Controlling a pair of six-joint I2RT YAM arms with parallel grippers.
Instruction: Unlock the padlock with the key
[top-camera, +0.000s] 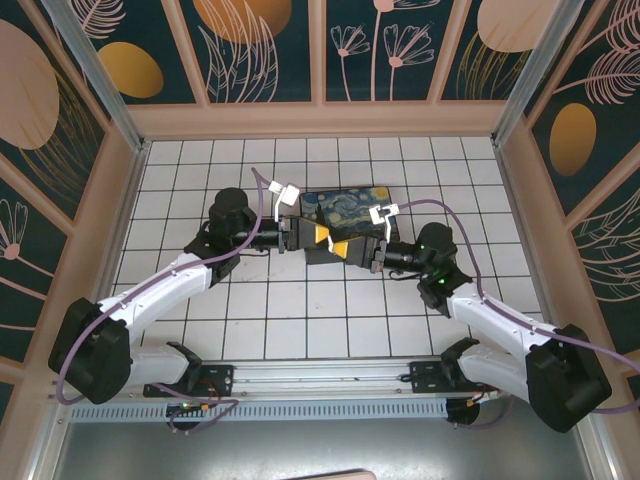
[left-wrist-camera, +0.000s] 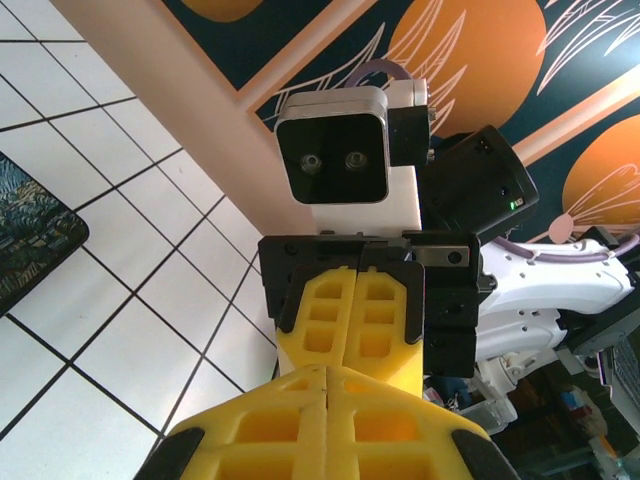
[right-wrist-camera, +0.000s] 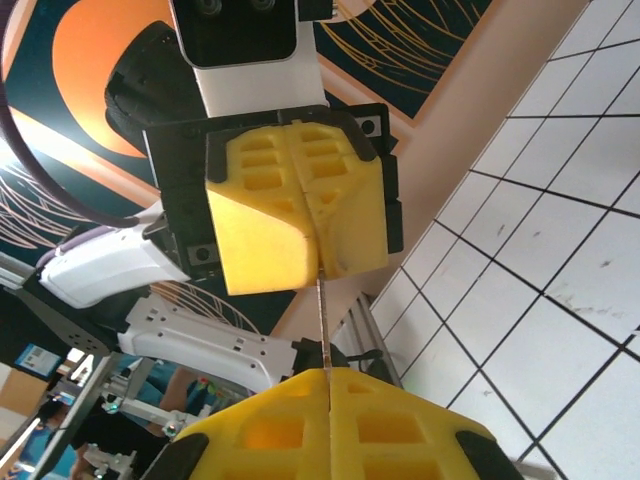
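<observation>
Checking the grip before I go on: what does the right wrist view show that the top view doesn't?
Right wrist view: the key, edge-on as a thin metal sliver, running from the seam of the shut left gripper into the seam of the shut right gripper. Top view: the painted box by the meeting point. Shared: the two grippers tip to tip, and the tiled floor.

Thin silvery key (right-wrist-camera: 322, 325), edge-on, spanning left claw (right-wrist-camera: 318, 272) to right claw (right-wrist-camera: 328, 380)
</observation>
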